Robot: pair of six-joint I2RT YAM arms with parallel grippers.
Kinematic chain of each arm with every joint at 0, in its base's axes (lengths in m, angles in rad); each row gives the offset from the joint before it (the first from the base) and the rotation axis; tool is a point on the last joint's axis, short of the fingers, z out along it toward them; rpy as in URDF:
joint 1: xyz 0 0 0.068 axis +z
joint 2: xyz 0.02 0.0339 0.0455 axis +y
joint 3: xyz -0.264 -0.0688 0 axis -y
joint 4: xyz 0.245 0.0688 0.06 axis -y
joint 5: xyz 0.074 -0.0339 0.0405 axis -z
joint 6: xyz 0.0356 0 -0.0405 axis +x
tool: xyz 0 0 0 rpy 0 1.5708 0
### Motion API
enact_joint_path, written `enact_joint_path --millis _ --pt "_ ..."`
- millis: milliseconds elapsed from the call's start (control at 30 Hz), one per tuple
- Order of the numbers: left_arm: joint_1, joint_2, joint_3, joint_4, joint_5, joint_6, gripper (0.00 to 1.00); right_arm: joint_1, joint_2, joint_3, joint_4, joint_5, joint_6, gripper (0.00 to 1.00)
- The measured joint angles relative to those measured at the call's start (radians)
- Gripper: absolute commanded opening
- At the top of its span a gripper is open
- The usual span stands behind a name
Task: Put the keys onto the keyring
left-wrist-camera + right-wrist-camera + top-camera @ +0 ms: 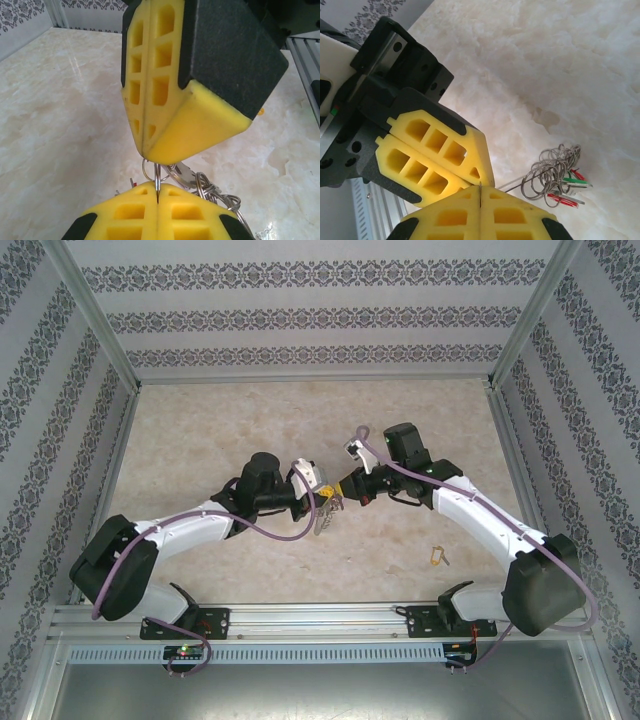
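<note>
Careful: left end effector (158, 200) pinched shut on keyring (545, 170) wire, mid-air over bench (250, 420); right end effector (479, 192) pressed together, tip to tip with it, catch unclear. Your risk: opposing pull, thin wire slips, keys (570, 181) drop.

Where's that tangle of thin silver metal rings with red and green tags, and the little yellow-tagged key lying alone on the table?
Tangle of thin silver metal rings (547, 172): right wrist view, on the looped wires.
Little yellow-tagged key (437, 557): top external view, on its yellow tag.
</note>
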Motion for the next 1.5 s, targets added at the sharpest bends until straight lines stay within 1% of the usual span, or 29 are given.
enact_joint_path --millis 100,167,233,467,567,633,733,867,900,967,1000,1033,1067,1100,1133,1200,1300,1400,1500 --pt "0.000 0.005 0.011 -0.024 0.002 0.006 0.29 -0.001 0.000 0.000 -0.021 0.053 -0.002 0.00" --pt "0.000 0.005 0.015 -0.034 0.005 0.006 0.33 -0.007 -0.002 -0.011 -0.030 0.087 0.000 0.00" --pt "0.000 0.004 0.015 -0.043 0.016 0.004 0.34 -0.012 -0.006 -0.033 -0.035 0.108 0.006 0.00" --pt "0.022 -0.039 0.040 -0.162 0.134 -0.013 0.38 -0.015 -0.025 -0.111 -0.049 0.137 0.065 0.00" --pt "0.034 -0.071 0.040 -0.166 0.140 -0.063 0.39 -0.008 -0.035 -0.149 -0.048 0.148 0.101 0.00" --pt "0.036 -0.089 0.035 -0.156 0.131 -0.112 0.40 0.001 -0.035 -0.174 -0.048 0.151 0.130 0.00" --pt "0.036 -0.111 0.008 -0.125 0.080 -0.217 0.45 0.021 -0.035 -0.207 -0.047 0.154 0.180 0.00" --pt "0.039 -0.131 -0.026 -0.106 -0.025 -0.382 0.47 0.073 -0.025 -0.259 -0.039 0.150 0.227 0.00" --pt "0.039 -0.136 -0.031 -0.105 -0.048 -0.416 0.48 0.083 -0.024 -0.272 -0.040 0.149 0.233 0.07" --pt "0.039 -0.153 -0.046 -0.105 -0.099 -0.496 0.52 0.096 -0.024 -0.303 -0.043 0.146 0.246 0.11" --pt "0.039 -0.163 -0.055 -0.105 -0.126 -0.533 0.53 0.096 -0.024 -0.312 -0.047 0.146 0.248 0.16" --pt "0.039 -0.176 -0.064 -0.106 -0.156 -0.570 0.56 0.093 -0.027 -0.322 -0.053 0.147 0.248 0.27" --pt "0.039 -0.192 -0.076 -0.106 -0.187 -0.610 0.60 0.086 -0.032 -0.327 -0.062 0.150 0.248 0.35" --pt "0.039 -0.207 -0.088 -0.106 -0.215 -0.645 0.63 0.074 -0.041 -0.328 -0.068 0.157 0.256 0.39" --pt "0.039 -0.224 -0.101 -0.107 -0.243 -0.684 0.65 0.057 -0.050 -0.328 -0.067 0.167 0.270 0.39" --pt "0.039 -0.252 -0.122 -0.112 -0.298 -0.761 0.65 0.001 -0.062 -0.327 -0.060 0.180 0.301 0.41" --pt "0.039 -0.274 -0.151 -0.116 -0.343 -0.863 0.66 -0.062 -0.043 -0.309 -0.054 0.187 0.320 0.42" --pt "0.040 -0.274 -0.180 -0.133 -0.364 -0.961 0.66 -0.075 0.026 -0.272 -0.044 0.175 0.318 0.42" --pt "0.040 -0.265 -0.208 -0.148 -0.364 -1.035 0.67 -0.073 0.118 -0.237 -0.016 0.135 0.307 0.40"
